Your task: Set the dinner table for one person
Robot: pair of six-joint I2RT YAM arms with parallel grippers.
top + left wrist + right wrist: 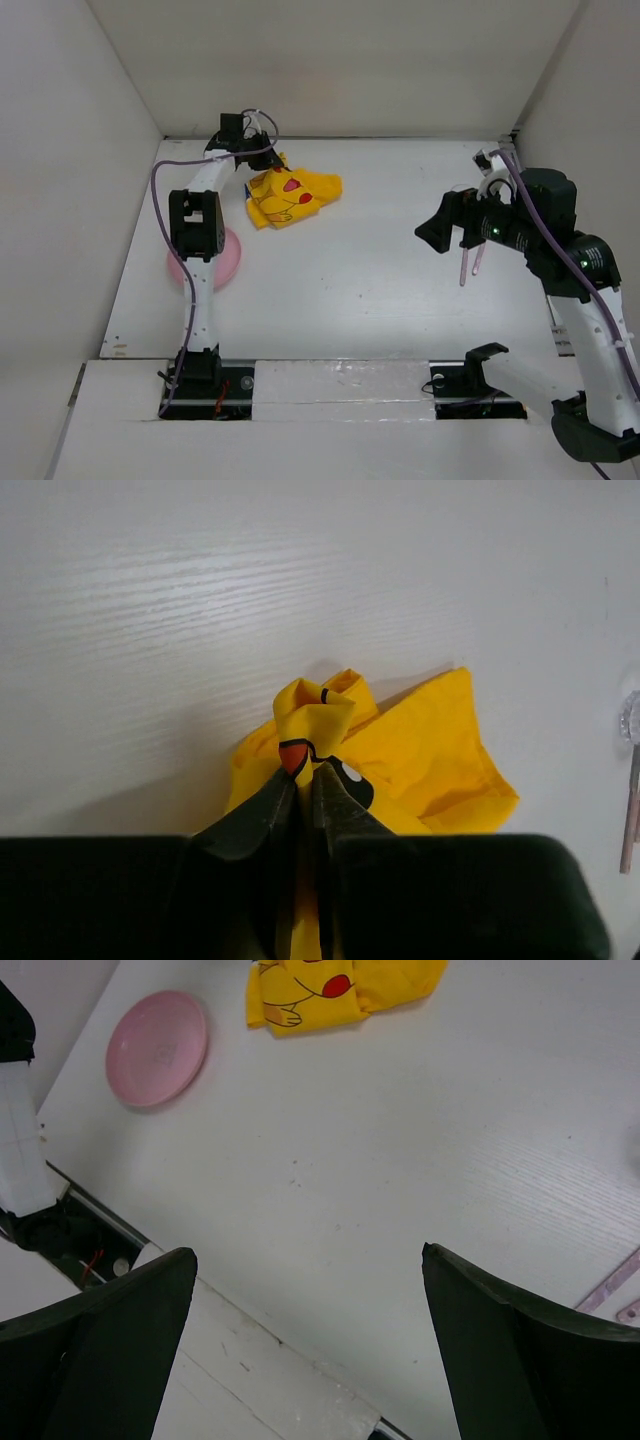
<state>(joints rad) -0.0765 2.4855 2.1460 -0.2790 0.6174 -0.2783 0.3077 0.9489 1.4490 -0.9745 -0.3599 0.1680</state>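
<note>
Your left hand point(303, 772) is clenched on a raised fold of the yellow cloth point(430, 750), which lies toward 11 o'clock on the white worktop point(350, 280) spread beneath both arms. The pink plate point(230, 262) sits at about 9 o'clock, partly under that arm. Your right hand point(470, 263) hangs released, fingers wide apart, over the 3 o'clock side.

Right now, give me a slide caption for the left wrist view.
Left gripper pinching a bunched fold of the yellow cartoon cloth on the white table.
</note>
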